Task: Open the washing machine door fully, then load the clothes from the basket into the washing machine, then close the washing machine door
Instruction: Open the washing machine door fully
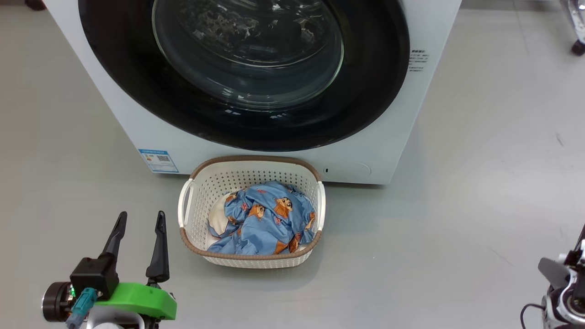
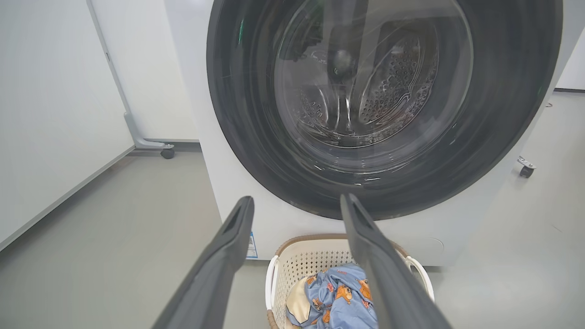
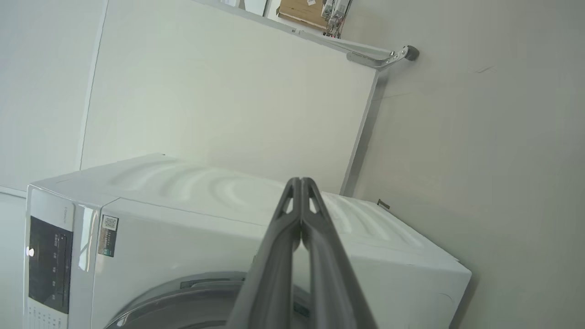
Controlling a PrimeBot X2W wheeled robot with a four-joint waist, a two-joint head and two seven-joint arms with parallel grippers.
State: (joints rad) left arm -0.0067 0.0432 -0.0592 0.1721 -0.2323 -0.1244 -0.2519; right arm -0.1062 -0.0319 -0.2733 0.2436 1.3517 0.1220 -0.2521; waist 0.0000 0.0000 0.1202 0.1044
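I see the washing machine door (image 1: 247, 68) shut; the cream basket (image 1: 247, 176), holding crumpled blue clothes (image 1: 265, 219), sits just before the washing machine (image 1: 365, 155).

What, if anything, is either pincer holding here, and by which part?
Nothing is held. The left pincer stands open beside the basket; the right pincer is shut on nothing.

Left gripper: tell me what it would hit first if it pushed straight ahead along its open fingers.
Most likely the wide glossy black lower rim of the large round washing machine door. The open left gripper aims there, and nothing seems to lie between, though depth is unclear.
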